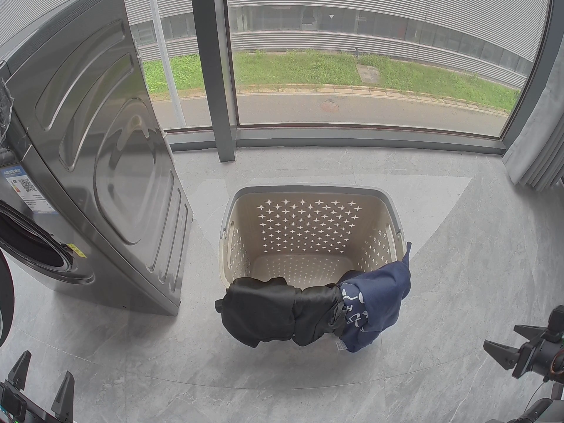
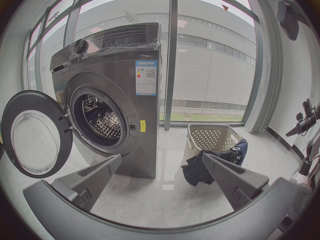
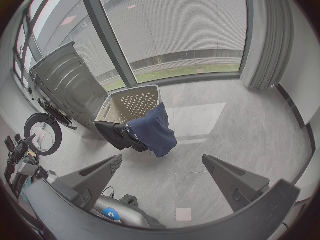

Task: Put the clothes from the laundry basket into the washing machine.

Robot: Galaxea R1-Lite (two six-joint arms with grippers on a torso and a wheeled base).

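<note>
A beige laundry basket [image 1: 311, 212] stands on the floor before me, with a black garment [image 1: 264, 311] and a navy garment [image 1: 376, 302] draped over its near rim. The grey washing machine [image 1: 88, 148] stands at the left, its round door [image 2: 35, 134] swung open and the drum [image 2: 100, 119] showing. My left gripper [image 1: 40, 377] is open low at the near left, holding nothing. My right gripper [image 1: 510, 341] is open at the near right, also holding nothing. Both are well short of the basket [image 2: 210, 139], whose clothes [image 3: 146, 130] hang toward me.
A large window with a dark pillar [image 1: 212, 66] runs behind the basket. A grey curtain [image 1: 537, 142] hangs at the far right. Bare tiled floor [image 1: 470, 248] lies around the basket and between it and the grippers.
</note>
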